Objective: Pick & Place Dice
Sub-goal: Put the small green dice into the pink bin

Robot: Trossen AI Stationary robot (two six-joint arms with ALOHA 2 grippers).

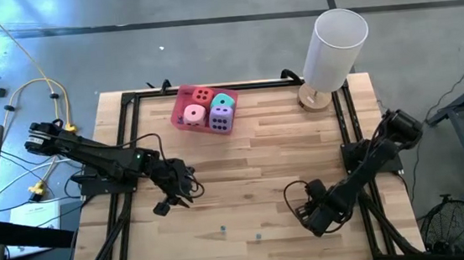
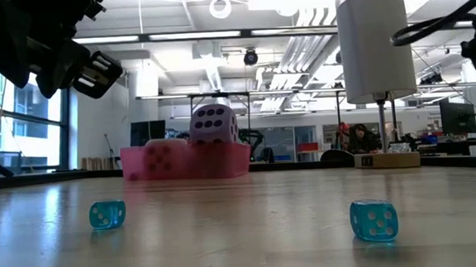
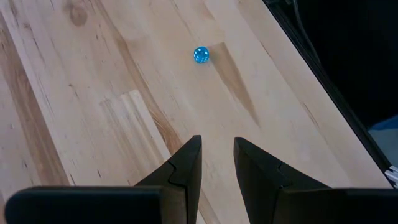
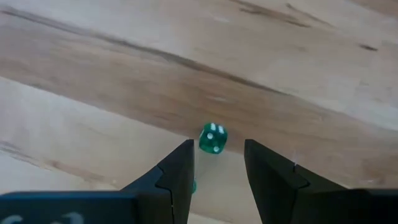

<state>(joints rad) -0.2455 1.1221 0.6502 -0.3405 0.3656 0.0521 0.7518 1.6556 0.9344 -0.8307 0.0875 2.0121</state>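
Wooden table, black frame rails along its edges.

Pink tray at the far edge, left of centre, holding four large soft dice: red die, teal die, pink die, purple die. In the low view the purple die stands highest in the tray.

White cylindrical lamp on a round wooden base, at the far right corner.

Two small translucent blue dice near the front edge, well apart: one left of centre, one nearer the middle; both lie flat on the wood in the low view.

Small green die on the surface at the right side, just ahead of the right gripper's fingertips.

Left gripper: over the left half of the table, raised off the surface, fingers a narrow gap apart, holding nothing; one blue die lies ahead of it.

Right gripper: low over the front right area, fingers parted narrowly, empty, the green die just beyond the gap.
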